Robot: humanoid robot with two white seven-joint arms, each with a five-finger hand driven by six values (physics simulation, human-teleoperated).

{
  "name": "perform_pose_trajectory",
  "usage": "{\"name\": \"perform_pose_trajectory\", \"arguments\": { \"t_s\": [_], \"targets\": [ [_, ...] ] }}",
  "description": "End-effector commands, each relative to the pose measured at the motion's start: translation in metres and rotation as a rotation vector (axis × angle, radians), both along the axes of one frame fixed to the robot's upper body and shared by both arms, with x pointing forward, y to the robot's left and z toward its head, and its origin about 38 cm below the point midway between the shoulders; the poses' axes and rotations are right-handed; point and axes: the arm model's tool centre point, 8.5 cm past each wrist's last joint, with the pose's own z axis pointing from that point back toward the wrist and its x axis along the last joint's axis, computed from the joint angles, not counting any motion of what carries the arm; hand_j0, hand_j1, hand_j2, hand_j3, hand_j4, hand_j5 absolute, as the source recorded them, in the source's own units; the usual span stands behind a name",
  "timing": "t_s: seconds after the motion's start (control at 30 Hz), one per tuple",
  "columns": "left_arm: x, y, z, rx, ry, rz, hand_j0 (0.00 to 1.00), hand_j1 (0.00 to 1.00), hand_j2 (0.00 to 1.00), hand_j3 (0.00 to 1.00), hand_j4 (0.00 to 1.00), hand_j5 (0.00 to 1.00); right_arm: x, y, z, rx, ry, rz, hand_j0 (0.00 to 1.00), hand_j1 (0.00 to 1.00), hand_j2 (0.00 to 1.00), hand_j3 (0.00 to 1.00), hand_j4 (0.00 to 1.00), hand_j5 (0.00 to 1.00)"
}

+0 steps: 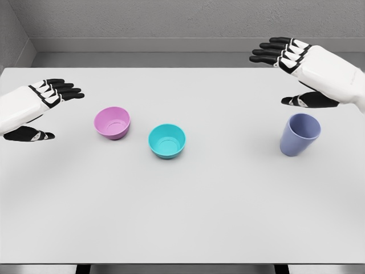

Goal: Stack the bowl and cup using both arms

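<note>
Head view showed the right hand (302, 71) spread wide, empty, above the purple cup (300, 134). Left hand (40, 108) was equally open, left of the pink bowl (112, 123); teal bowl (167, 140) sat beside it.

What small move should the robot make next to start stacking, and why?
Probably lower the right hand around the upright blue-purple plastic cup. That hand hovers open just above and behind it, holding nothing, and the pink bowl and teal bowl sit untouched.
</note>
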Motion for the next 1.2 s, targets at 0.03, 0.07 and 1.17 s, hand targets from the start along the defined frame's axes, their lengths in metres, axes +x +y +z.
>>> {"name": "perform_pose_trajectory", "arguments": {
  "t_s": [0.03,0.07,1.17],
  "targets": [
    [0.0,0.0,0.001,-0.006,0.001,0.001,1.0,1.0,1.0,1.0,1.0,1.0,0.001,-0.001,-0.002,0.016,0.012,-0.003,1.0,1.0,1.0,1.0,1.0,1.0],
    [0.0,0.0,0.001,-0.006,0.001,0.001,1.0,1.0,1.0,1.0,1.0,1.0,0.001,0.001,-0.002,0.023,0.011,0.002,1.0,1.0,1.0,1.0,1.0,1.0],
    [0.018,-0.019,-0.036,0.071,-0.013,0.01,1.0,1.0,1.0,1.0,1.0,1.0,0.0,0.0,-0.004,0.023,0.018,0.0,1.0,1.0,1.0,1.0,1.0,1.0]
  ]
}}
